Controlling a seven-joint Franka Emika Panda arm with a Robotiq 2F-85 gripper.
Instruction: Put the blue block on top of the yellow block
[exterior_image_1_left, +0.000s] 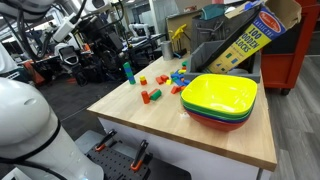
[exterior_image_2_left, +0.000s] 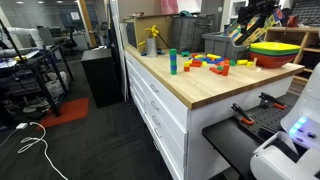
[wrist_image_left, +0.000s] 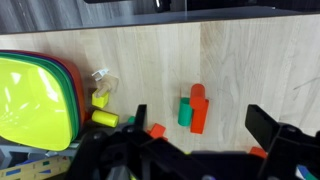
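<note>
Gripper (wrist_image_left: 190, 152) spread wide and empty, hanging above the table, probably to survey the layout. Yellow block (wrist_image_left: 104, 118) sits just beside the stacked bowls (wrist_image_left: 30, 100). Blue block (exterior_image_1_left: 180, 75) is near the bowls among loose blocks; I can't find it in the wrist view.

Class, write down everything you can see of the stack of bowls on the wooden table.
The stack of bowls is several square, round-cornered bowls nested upright, glossy and plastic-looking. The top one is yellow-green and empty; red and green rims show beneath. It rests on the wooden table near an edge, toy blocks lying close beside it.
</note>
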